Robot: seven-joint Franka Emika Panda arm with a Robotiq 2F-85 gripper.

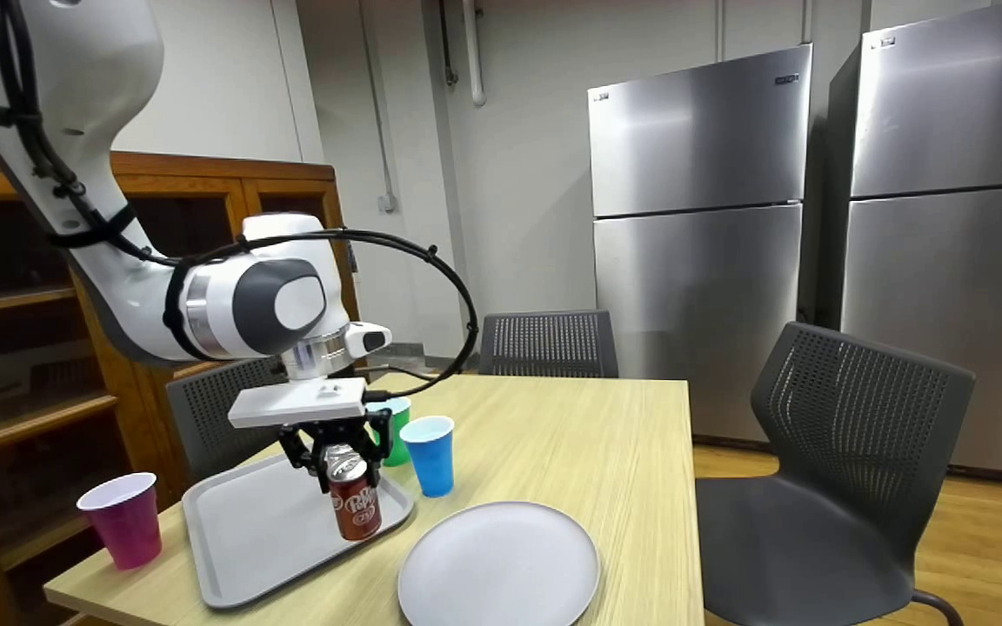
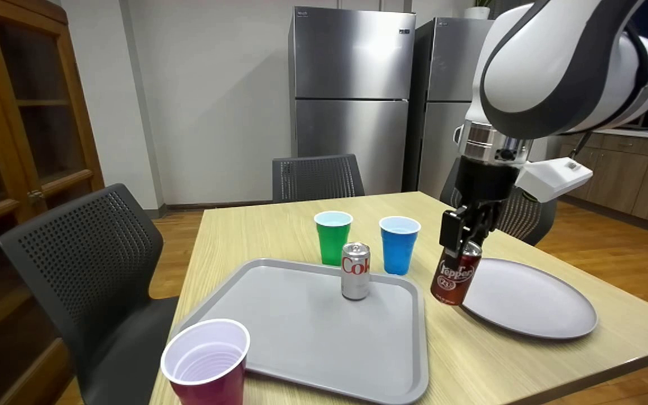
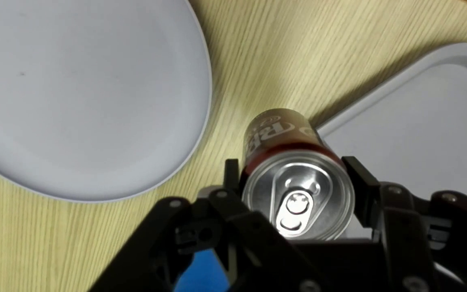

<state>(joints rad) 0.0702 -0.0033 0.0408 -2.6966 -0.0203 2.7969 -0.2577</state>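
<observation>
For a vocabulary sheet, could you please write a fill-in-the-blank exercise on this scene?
The black two-fingered gripper holds a dark red cylindrical metal can labelled Dr ____.
The silver metal Coke can stands on a grey rectangular ____.
The plastic cup beside the tapered blue plastic cup is ____.

Missing words: Pepper; tray; green.

1. Two steel refrigerators (image 1: pixel 699 287) stand near the pale wall (image 1: pixel 523 217).
2. Dark gray chairs (image 1: pixel 853 461) with perforated backs stand around the tabletop (image 1: pixel 588 443).
3. A glass-fronted wooden cabinet (image 2: pixel 12 140) stands behind a chair.
4. A green cup (image 2: pixel 333 239) and a blue cup (image 2: pixel 398 247) stand upright on the tabletop, near each other.
5. A magenta cup (image 1: pixel 123 526) stands upright near the tabletop's edge, well apart from the other cups.
6. In an exterior view, a small white plant pot (image 2: pixel 477 12) shows above a refrigerator.
</observation>
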